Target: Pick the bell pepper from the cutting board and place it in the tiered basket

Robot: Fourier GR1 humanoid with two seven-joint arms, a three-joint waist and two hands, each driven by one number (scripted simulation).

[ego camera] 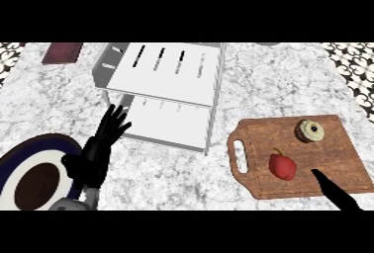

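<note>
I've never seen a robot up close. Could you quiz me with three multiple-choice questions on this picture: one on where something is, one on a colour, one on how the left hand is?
1. Where is the pepper? A on the board; B in the basket; C in a pot.
2. What colour is it? A green; B red; C yellow.
3. How is the left robot hand? A curled round the pepper; B open, holding nothing; C shut in a fist.

Answers:
1 A: it lies on the board, to the right of the basket.
2 B: its skin is red.
3 B: its fingers are straight and spread, with nothing in them.
</note>
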